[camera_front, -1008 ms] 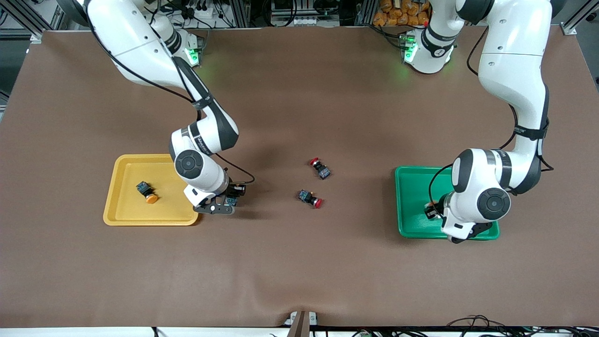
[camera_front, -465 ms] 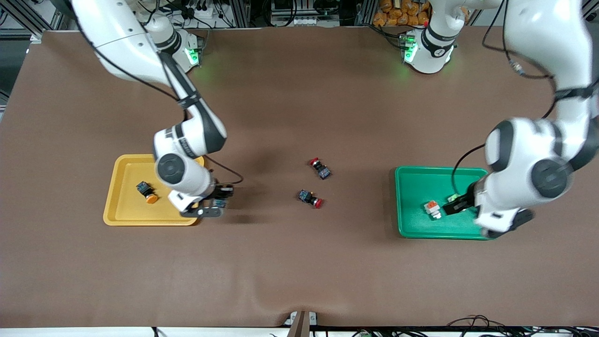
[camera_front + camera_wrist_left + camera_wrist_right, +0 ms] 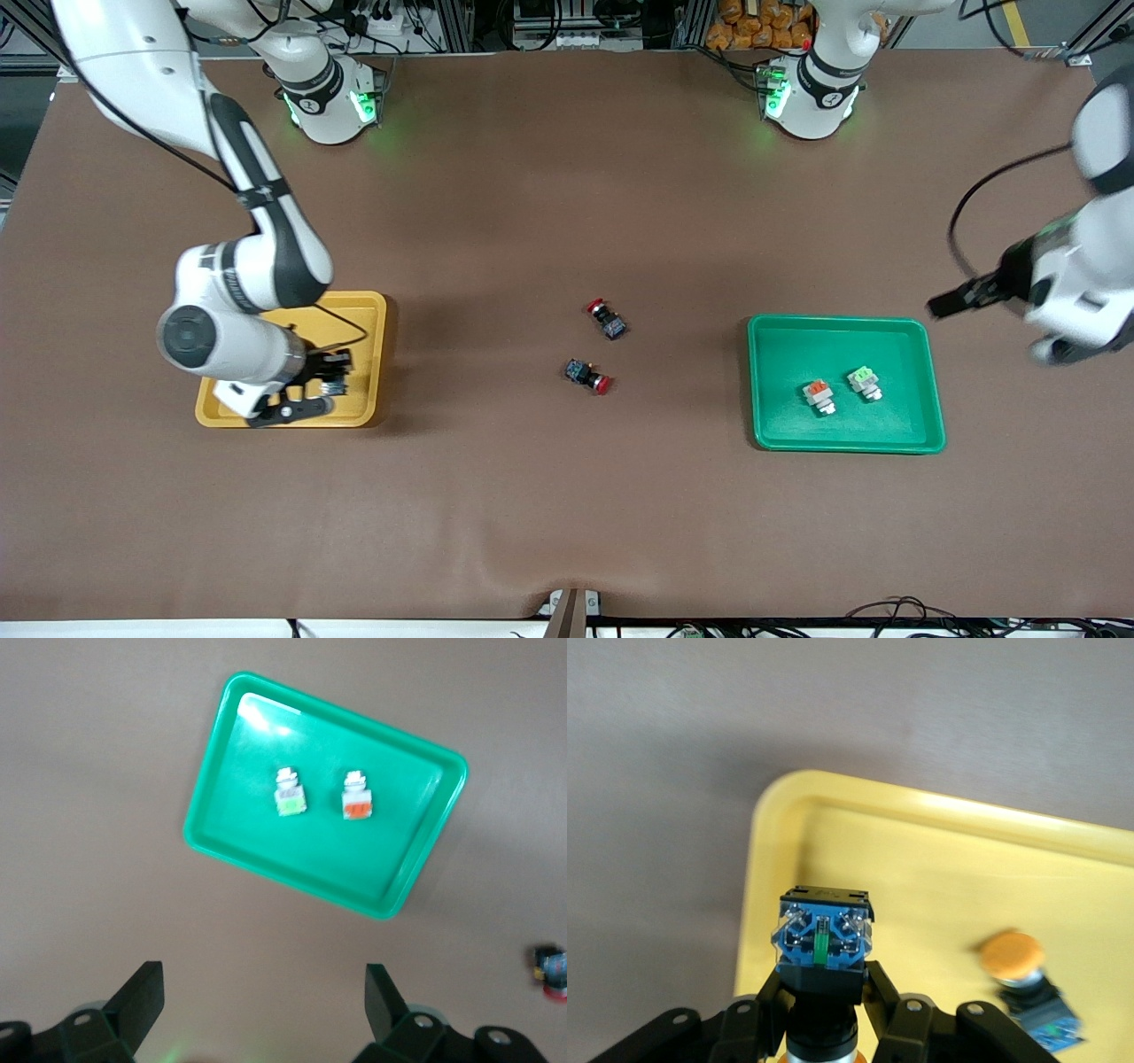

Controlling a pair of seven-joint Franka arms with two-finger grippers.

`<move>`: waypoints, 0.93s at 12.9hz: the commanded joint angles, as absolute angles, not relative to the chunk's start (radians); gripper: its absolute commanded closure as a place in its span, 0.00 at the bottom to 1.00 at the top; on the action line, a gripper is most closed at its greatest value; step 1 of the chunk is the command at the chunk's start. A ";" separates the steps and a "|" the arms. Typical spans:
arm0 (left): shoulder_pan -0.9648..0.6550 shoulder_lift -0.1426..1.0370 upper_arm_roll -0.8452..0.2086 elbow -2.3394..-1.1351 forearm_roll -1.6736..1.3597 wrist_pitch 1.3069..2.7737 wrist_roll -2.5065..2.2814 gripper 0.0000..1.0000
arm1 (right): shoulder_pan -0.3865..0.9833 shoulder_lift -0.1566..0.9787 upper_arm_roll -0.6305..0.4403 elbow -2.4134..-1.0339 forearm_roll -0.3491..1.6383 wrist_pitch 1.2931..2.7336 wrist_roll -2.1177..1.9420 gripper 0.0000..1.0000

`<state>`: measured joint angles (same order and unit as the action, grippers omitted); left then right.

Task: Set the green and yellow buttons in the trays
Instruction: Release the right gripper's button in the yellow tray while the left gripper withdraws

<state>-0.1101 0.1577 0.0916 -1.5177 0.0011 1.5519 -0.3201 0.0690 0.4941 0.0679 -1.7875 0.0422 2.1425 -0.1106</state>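
Green plastic first: the green tray (image 3: 764, 390), toward the left arm's end of the surface (image 3: 567, 514), now shows both pale switches plainly. The one with the orange block (image 3: 818, 395) and the one with the green block (image 3: 864, 382) lie side by side inside the rim, close but apart. A second ago the left arm covered this tray. It has since let go and drawn away, so that half of the job looks finished.

Level with it, toward the right arm's end, is the yellow tray (image 3: 365, 312). The right pincer (image 3: 312, 387) has travelled from the bare surface beside the tray to a spot over the tray's inside, and it is clamped on a black switch (image 3: 824, 939) by the cap end, blue base turned up toward the wrist camera. An orange edge of the cap shows below the fingers. The other switch with the orange-yellow cap (image 3: 1014, 957) lies on the tray floor just beside it, though the arm hides it from the front. What is left, I judge, is to lower and release without knocking that neighbour.

Farther from the camera, in the middle of the surface, the two red-capped switches (image 3: 589, 375) (image 3: 607, 319) have not moved. They are not part of this job.

Farther still, the left pincer (image 3: 263, 1001) hangs with its fingers wide apart and empty, up over the bare surface near the green tray's corner, still moving away.
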 commanded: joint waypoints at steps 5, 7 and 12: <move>-0.020 -0.024 -0.030 -1.554 0.041 1.456 -0.169 0.00 | 0.049 0.534 0.084 -2.019 0.046 2.505 -0.245 1.00; -0.024 -0.046 -0.041 -1.543 0.048 1.436 0.022 0.00 | 0.048 0.534 0.084 -2.020 0.046 2.503 -0.245 1.00; -0.037 -0.060 -0.018 -1.526 0.052 1.397 0.187 0.00 | 0.051 0.537 0.084 -2.019 0.044 2.511 -0.268 0.84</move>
